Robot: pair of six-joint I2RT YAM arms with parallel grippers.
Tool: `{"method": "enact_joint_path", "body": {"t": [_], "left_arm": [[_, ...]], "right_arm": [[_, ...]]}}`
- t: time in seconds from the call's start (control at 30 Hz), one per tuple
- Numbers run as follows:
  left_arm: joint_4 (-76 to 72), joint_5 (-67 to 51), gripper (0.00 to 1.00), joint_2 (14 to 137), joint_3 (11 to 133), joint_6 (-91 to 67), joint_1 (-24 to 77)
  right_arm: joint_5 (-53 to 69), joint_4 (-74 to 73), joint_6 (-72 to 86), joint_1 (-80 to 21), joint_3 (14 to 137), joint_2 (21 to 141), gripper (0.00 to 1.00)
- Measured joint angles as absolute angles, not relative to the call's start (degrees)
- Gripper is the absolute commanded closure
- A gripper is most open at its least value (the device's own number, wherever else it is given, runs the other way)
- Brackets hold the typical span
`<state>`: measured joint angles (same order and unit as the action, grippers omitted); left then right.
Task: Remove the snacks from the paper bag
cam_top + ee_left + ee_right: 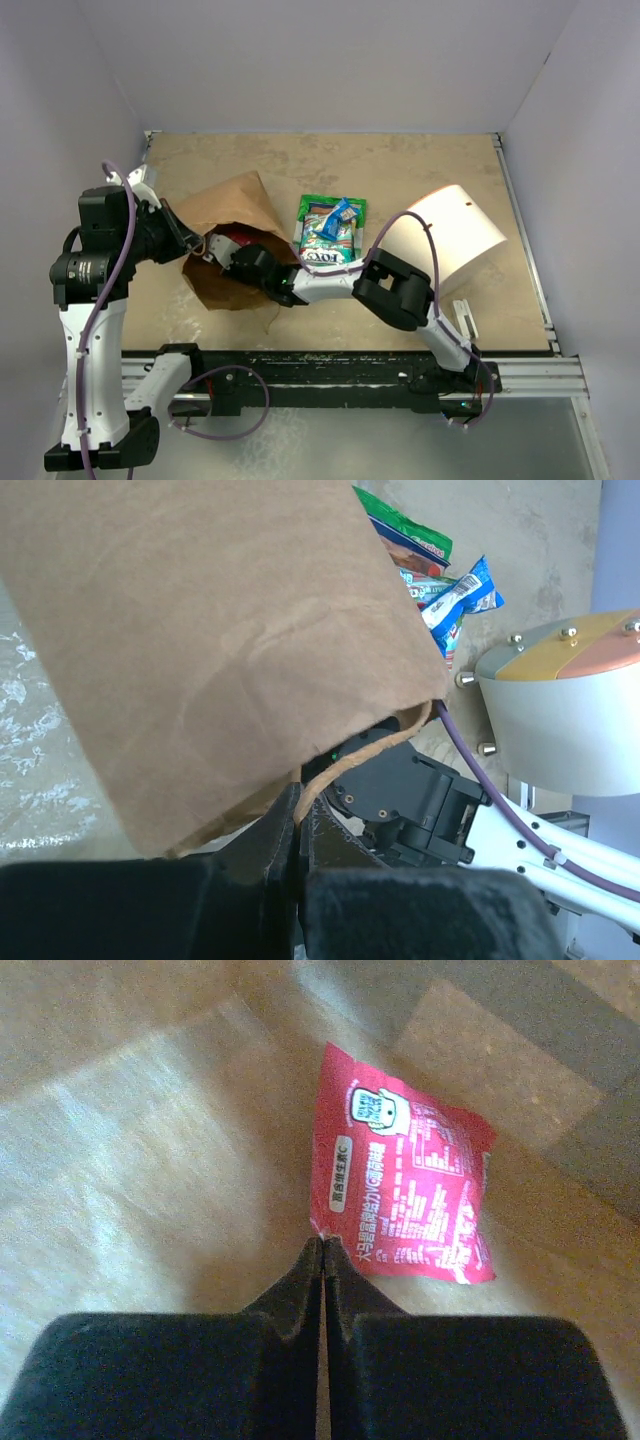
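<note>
Most snacks (pixel 330 235) are already out, piled mid-frame overhead. Your left gripper (pixel 298 820) pinches the handle (pixel 345 770) of the paper bag (pixel 235 210), left of centre. Your right gripper (pixel 325 1245) is clamped on the corner of a red packet (pixel 410 1210) inside it. That's all I see left.

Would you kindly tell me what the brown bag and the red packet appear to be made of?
The paper bag: matte brown kraft paper, going by its soft creases and dull surface. The red packet: probably thin printed plastic film, smooth with a slight sheen; any foil lining cannot be told.
</note>
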<state>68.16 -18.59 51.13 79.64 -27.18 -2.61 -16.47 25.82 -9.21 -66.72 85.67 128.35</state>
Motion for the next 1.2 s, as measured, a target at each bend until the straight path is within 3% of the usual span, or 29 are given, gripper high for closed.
{"method": "enact_joint_path", "body": {"t": [0.43,1.2], "left_arm": [[68.10,-19.09,1.00,52.73,80.82,-27.22,-2.61],[66.83,-16.25,1.00,55.55,83.05,-29.47,-2.61]], "right_arm": [[-6.39,39.38,-11.14,-66.72,74.54,119.48,1.00],[-3.27,35.07,-8.56,-66.74,62.94,99.02,1.00]]}}
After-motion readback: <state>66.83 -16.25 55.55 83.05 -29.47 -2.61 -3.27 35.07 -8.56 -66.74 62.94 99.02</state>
